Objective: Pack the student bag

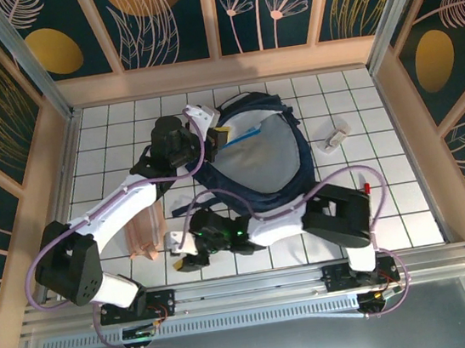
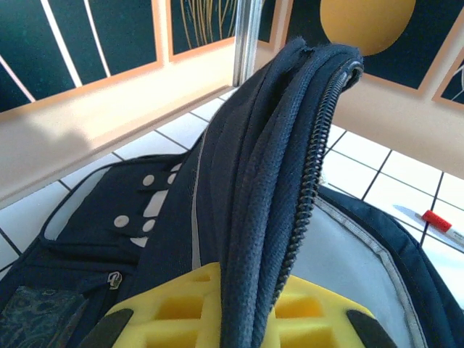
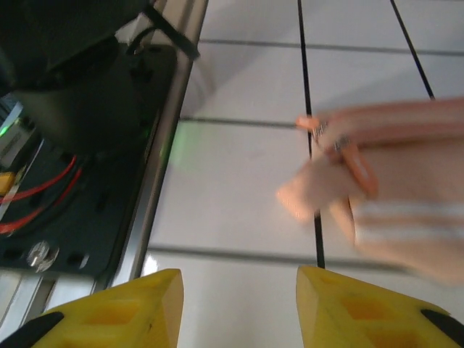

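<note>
The overhead view takes in the whole backpack [image 1: 256, 158]. It lies open in the middle of the tiled surface [image 1: 391, 204], its grey lining facing up. Something pale with a blue streak sits at the far end of the opening; what it is cannot be told. The left wrist view shows the same bag up close. A thick navy fold with a heavy zip rises between the left arm's fingers [image 2: 188, 308], which are clenched on that zipped edge. Beside the fold is a dark panel with white dots and a small zip pull, and grey lining shows on the other side.

The pink pouch [image 1: 143, 229] lies on the surface near the arms' bases, left of the right arm's fingers [image 3: 148, 312]. The right wrist view shows it blurred, just beyond those fingers. They stand apart with only bare tile between them, released and grasping nothing.

A small white object [image 1: 333, 138] rests on the surface to the right of the backpack. A thin red-tipped item [image 2: 435, 220] lies on the tiles past the bag's rim.
</note>
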Available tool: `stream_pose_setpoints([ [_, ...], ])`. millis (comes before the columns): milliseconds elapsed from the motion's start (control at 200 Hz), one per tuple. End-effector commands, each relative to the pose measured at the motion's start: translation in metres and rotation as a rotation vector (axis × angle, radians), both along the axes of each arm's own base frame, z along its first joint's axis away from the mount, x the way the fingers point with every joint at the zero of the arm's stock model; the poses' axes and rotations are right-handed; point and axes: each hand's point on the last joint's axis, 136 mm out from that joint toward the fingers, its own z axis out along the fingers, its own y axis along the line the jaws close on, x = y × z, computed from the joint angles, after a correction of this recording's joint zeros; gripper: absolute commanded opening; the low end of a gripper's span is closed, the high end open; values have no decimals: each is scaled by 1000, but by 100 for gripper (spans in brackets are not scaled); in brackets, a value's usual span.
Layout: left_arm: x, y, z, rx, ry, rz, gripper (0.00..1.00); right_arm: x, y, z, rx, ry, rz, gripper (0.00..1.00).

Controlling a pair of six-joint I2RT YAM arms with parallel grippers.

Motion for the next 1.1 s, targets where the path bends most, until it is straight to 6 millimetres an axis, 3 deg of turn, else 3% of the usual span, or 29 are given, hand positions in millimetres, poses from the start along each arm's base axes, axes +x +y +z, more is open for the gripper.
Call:
stream_pose_setpoints([
  [0,-6,-6,62,-98,-145,-52,0,-4,34,18,104,-64,95,46],
  [165,-8,-7,59,-89,-139,-61,0,15,63,-3,95,-91,38,47],
  [185,-8,-6,59,-88,-141,-61,0,18,65,-6,92,-96,23,63],
  [200,-8,-6,59,-87,-142,-61,0,20,66,-10,89,-100,13,66],
  [320,-9,-6,64,-90,-151,-62,0,43,71,-36,52,-123,-69,66],
  [430,-10,-5,66,-92,-154,-62,0,57,62,-49,34,-128,-127,58],
  [475,-11,-5,65,-92,-152,-63,0,58,55,-50,33,-123,-138,48],
  [500,-11,-5,65,-91,-153,-63,0,60,51,-47,40,-124,-149,37],
  [535,-12,-4,65,-89,-154,-63,0,61,43,-45,43,-129,-165,21],
  [591,-12,-4,63,-85,-151,-62,0,59,30,-35,63,-138,-179,7],
  [646,-12,-4,62,-81,-151,-65,0,51,11,-27,69,-132,-168,0],
  [776,-14,-3,61,-68,-156,-69,0,34,-41,-3,78,-84,-187,0],
  [846,-15,-2,61,-65,-162,-67,0,37,-74,4,63,-51,-271,7],
  [941,-15,-3,61,-72,-163,-70,0,53,-120,3,16,-7,-445,34],
  [1096,-14,-4,55,-90,-149,-69,0,80,-186,-2,-63,89,-717,44],
])
